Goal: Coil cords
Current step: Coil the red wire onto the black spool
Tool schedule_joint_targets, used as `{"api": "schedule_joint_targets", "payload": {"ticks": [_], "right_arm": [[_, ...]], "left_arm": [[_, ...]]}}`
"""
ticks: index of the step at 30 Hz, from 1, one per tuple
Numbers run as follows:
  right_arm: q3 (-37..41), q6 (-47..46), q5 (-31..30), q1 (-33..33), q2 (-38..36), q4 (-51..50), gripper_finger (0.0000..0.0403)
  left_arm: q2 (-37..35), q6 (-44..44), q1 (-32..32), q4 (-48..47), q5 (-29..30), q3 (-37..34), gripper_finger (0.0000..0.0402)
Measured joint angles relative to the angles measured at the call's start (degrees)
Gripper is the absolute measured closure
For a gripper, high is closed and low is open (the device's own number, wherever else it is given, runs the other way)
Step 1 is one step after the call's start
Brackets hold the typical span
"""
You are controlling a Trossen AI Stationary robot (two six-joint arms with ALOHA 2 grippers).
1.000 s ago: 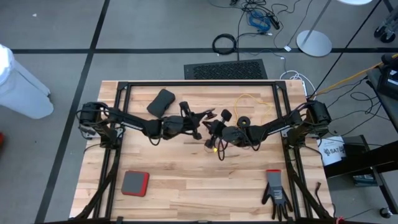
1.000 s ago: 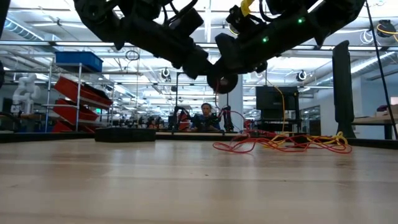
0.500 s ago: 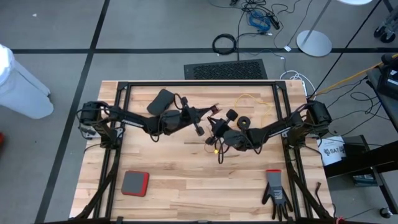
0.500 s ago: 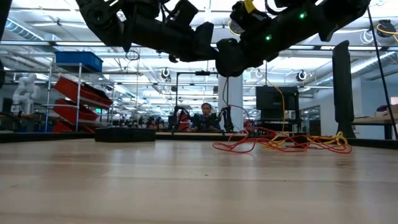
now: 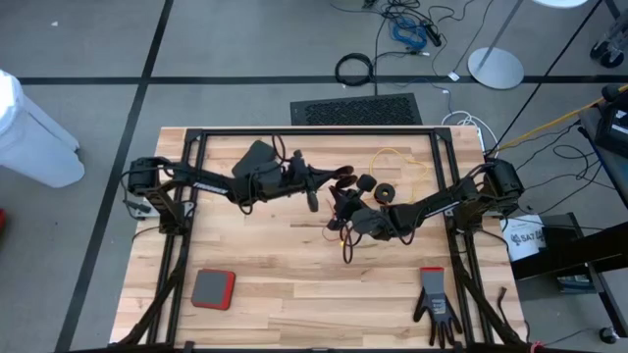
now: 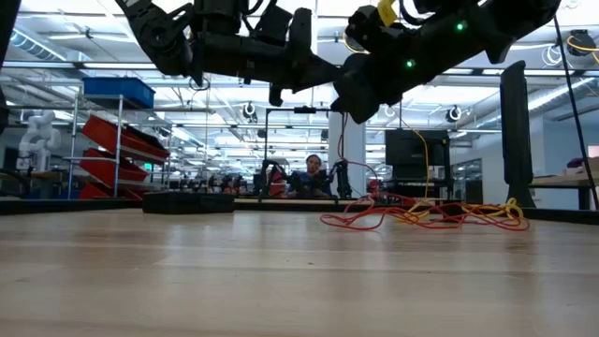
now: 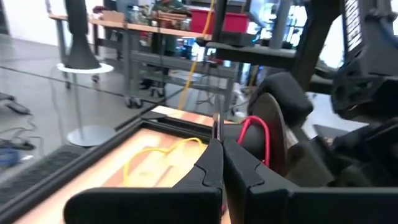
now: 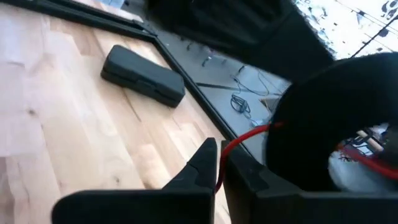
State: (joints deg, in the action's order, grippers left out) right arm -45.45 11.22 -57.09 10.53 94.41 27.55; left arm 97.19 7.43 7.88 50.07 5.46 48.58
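A thin dark red cord (image 8: 245, 138) runs from my right gripper (image 8: 219, 160) to a round black reel (image 8: 323, 124). The reel (image 7: 273, 118) carries a red loop (image 7: 256, 134). My left gripper (image 7: 217, 144) is shut on the reel's rim. In the high view both grippers, left (image 5: 336, 177) and right (image 5: 339, 199), meet above the table's middle, and a length of cord (image 5: 344, 240) hangs below them. My left gripper carries the reel. The yellow cord (image 5: 392, 162) lies loose at the far right, beside a second black reel (image 5: 385, 193). My left gripper pinches the reel's thin rim at the very ends of its two shut fingers, held level above the table. The rim stands up out of the fingertips, close to the reel's red loop. My right gripper pinches the red cord (image 8: 218, 169) between its two fingers, roughly level and clear of the table. From the fingers the cord bends away to the reel.
A black case (image 5: 257, 155) lies at the far left under my left arm. A red and grey pad (image 5: 213, 288) sits near left and a black glove (image 5: 435, 304) near right. A black frame (image 5: 314, 131) rims the table. Red and yellow cord lies tangled (image 6: 421, 215) at the far right.
My left gripper has swung toward the table's far edge and a little right, rolling about its own axis, fingers still shut. The reel that showed under the grippers in the low view is now hidden behind the arms. My right gripper has turned somewhat in place.
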Motion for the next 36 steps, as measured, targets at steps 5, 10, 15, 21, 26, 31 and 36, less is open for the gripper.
{"api": "schedule_joint_targets", "payload": {"ticks": [5, 10, 15, 21, 26, 31, 36], "right_arm": [[0.00, -0.93, 0.21, 0.62, 0.00, -2.42, 0.0369], [0.02, -1.00, 0.28, 2.41, 0.00, -3.80, 0.0357], [0.02, -0.19, 0.32, 3.75, 0.00, -4.30, 0.0356], [0.09, -1.90, -0.51, 2.32, 0.00, -8.72, 0.0355], [0.13, -1.32, 0.43, 1.78, 0.00, -9.53, 0.0355], [0.14, -0.41, 2.23, 1.78, 0.00, -9.28, 0.0355], [0.15, -0.49, 3.47, 1.68, 0.00, -9.00, 0.0355]], "left_arm": [[0.00, 3.54, 2.03, 0.16, -6.48, 0.00, 0.0402], [0.00, 5.83, 3.82, 0.04, -13.99, 0.00, 0.0402], [-0.24, 6.51, 4.83, -0.24, -19.84, 0.00, 0.0402], [-2.35, 6.19, 5.91, -1.64, -22.34, 0.00, 0.0402], [-5.83, 4.17, 6.62, -5.18, -22.63, 0.00, 0.0402], [-9.76, 1.00, 6.63, -10.65, -21.86, 0.00, 0.0402], [-12.64, -0.74, 6.65, -16.01, -21.63, 0.00, 0.0402]]}}
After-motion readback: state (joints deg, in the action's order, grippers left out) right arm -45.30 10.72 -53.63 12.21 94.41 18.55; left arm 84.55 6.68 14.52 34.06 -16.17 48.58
